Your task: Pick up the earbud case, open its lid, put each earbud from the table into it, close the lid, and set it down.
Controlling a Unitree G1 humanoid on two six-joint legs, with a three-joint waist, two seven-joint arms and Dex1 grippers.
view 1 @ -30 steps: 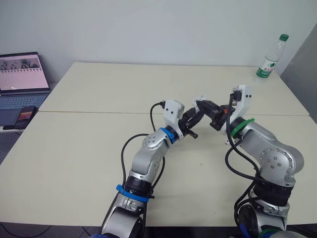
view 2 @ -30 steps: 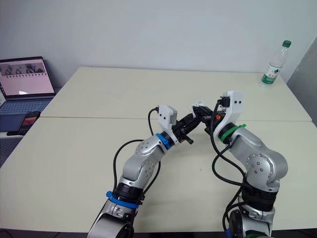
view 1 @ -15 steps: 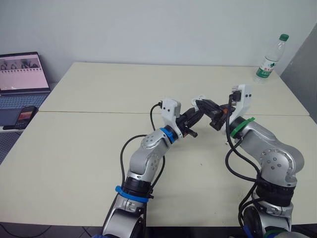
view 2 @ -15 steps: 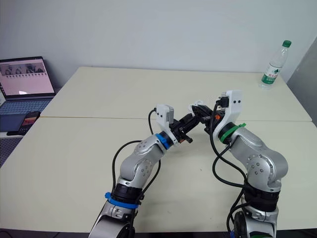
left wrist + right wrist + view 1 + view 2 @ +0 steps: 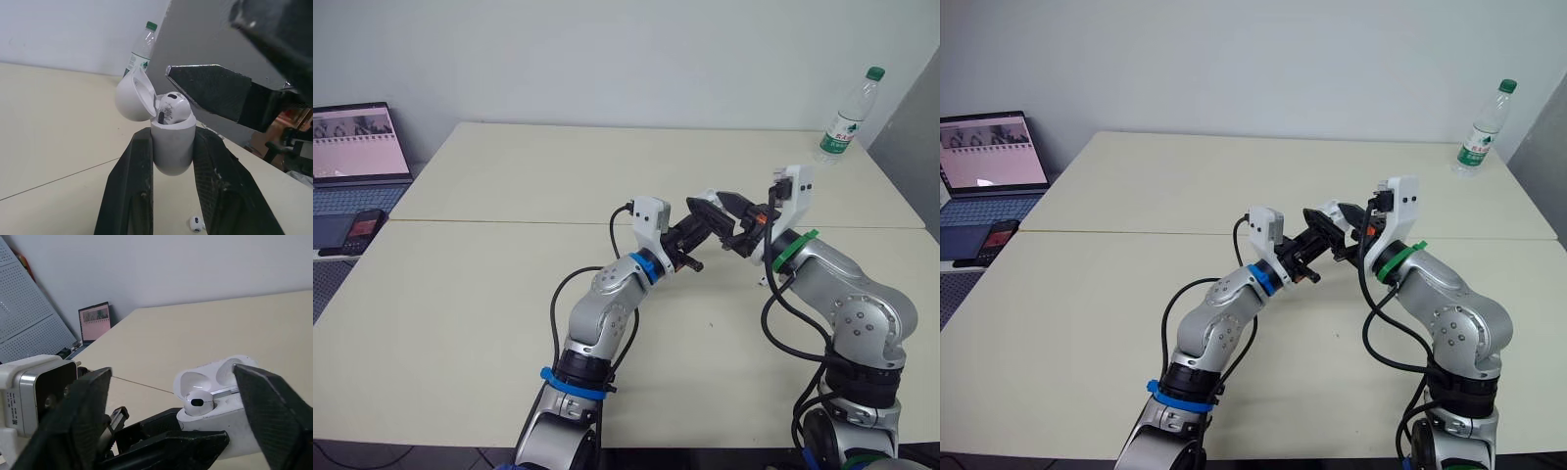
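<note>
White earbud case (image 5: 171,147), lid (image 5: 133,95) open — one earbud (image 5: 174,106) seated inside, second earbud (image 5: 196,223) on the table (image 5: 49,127).

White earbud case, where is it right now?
Left wrist view: the white earbud case sits clamped in the left gripper, lid open, above the beige table, facing the right gripper.

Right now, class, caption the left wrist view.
Left gripper clamps the open earbud case, one earbud seated, second earbud on the table.

An office or lab: bare cream tables (image 5: 509,176), a laptop (image 5: 357,157), perforated wall panel (image 5: 29,318).
</note>
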